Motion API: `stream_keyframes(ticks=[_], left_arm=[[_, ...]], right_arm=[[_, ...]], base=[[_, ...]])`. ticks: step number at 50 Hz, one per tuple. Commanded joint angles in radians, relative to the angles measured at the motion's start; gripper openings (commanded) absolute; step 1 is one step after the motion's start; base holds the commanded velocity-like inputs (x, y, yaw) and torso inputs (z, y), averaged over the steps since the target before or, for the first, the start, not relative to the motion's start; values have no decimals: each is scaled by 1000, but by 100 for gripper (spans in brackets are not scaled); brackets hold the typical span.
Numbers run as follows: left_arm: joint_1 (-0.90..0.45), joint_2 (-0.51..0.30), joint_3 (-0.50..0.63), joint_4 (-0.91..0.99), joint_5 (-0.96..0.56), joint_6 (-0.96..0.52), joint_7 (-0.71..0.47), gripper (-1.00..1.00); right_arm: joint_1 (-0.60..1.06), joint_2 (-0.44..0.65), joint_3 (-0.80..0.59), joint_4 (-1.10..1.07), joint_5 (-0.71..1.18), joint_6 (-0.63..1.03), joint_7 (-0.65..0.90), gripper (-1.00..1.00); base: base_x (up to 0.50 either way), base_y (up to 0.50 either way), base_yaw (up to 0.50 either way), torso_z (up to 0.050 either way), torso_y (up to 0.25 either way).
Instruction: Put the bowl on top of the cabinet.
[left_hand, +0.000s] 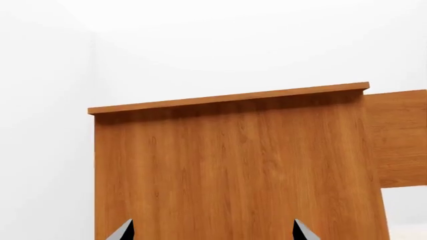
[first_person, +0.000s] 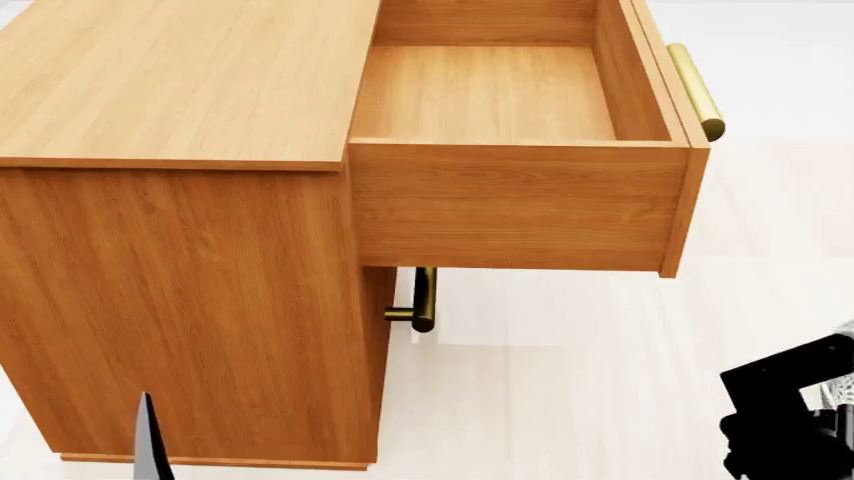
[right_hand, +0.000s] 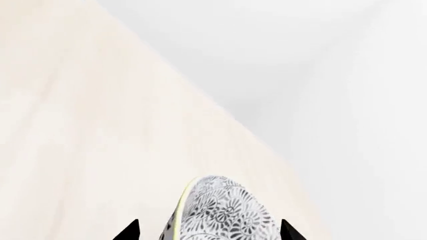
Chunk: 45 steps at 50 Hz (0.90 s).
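The bowl (right_hand: 223, 212), white with a fine grey floral pattern, shows edge-on between the two dark fingertips of my right gripper (right_hand: 210, 232), which is shut on it above the pale floor. In the head view only a patterned sliver of the bowl (first_person: 842, 392) shows at the right edge, beside the black right gripper (first_person: 787, 425), low and to the right of the cabinet (first_person: 174, 80). The cabinet's flat wood-grain top is bare. My left gripper (left_hand: 213, 231) is open, facing the cabinet's plain side panel (left_hand: 233, 170) with nothing between its fingers.
The cabinet's top drawer (first_person: 487, 95) is pulled out wide and holds nothing; its brass bar handle (first_person: 694, 90) sticks out to the right. A lower brass handle (first_person: 422, 298) shows beneath it. Pale floor (first_person: 561, 380) lies between the cabinet and my right arm.
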Motion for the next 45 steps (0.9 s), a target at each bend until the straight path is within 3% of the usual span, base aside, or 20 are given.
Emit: stream_keyframes(ticks=[1, 19, 42, 43, 45], left_arm=[[-1, -2, -3, -29, -10, 31, -1, 100], [-5, -9, 5, -35, -23, 25, -10, 100], [-6, -19, 14, -43, -37, 15, -23, 100], [-6, -19, 14, -43, -37, 14, -24, 100], [-6, -20, 16, -45, -39, 15, -24, 100]], right_arm=[[20, 7, 13, 78, 3, -27, -3, 100], [89, -28, -33, 339, 0, -166, 25, 100], [83, -33, -12, 420, 28, -182, 51, 100], [87, -33, -11, 430, 30, -194, 58, -100], [97, -33, -24, 453, 17, -212, 68, -100]], base=[[0, 0, 0, 0, 0], [0, 0, 0, 0, 0], [0, 0, 0, 0, 0], [0, 0, 0, 0, 0], [0, 0, 0, 0, 0]])
